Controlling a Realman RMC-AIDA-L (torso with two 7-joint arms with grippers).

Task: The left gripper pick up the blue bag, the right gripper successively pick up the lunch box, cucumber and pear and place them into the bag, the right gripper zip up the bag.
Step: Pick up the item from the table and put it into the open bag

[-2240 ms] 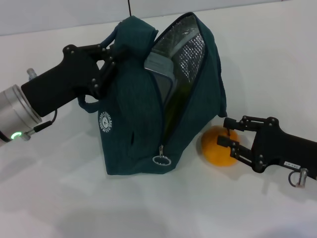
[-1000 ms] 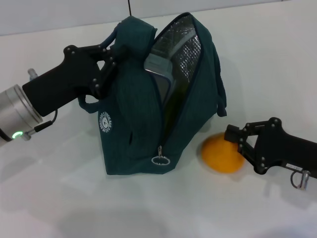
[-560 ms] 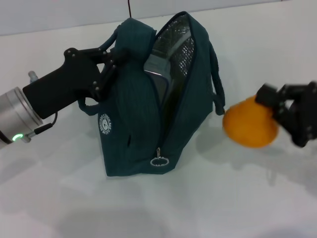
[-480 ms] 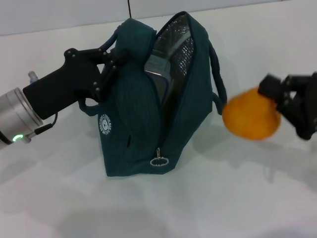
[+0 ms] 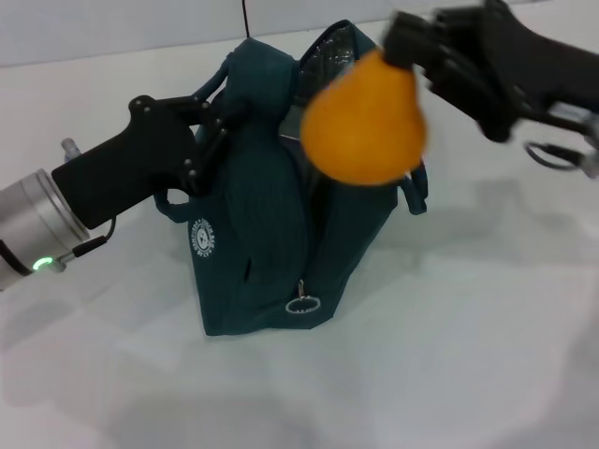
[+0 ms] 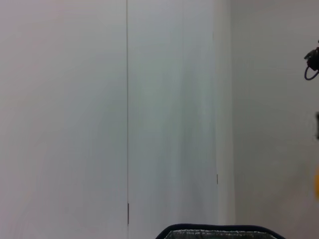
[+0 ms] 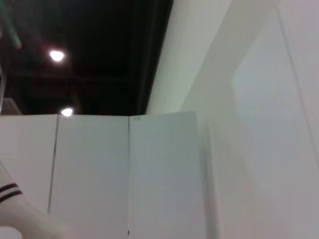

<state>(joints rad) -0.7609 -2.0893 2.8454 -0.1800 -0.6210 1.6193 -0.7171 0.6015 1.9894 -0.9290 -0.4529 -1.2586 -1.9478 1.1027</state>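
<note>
1. Pear [image 5: 363,120] blurred; hides most of the bag [image 5: 257,234] mouth and its contents.
2. Right gripper [image 5: 404,49] smeared; arm cut off at the edge.
3. Left wrist view: only bag rim [image 6: 214,233] shows.

Black arms, silver left wrist [image 5: 28,220] with green light

A white tabletop [image 5: 449,355] meets pale wall panels [image 6: 169,114] beneath two ceiling lights [image 7: 57,55].
</note>
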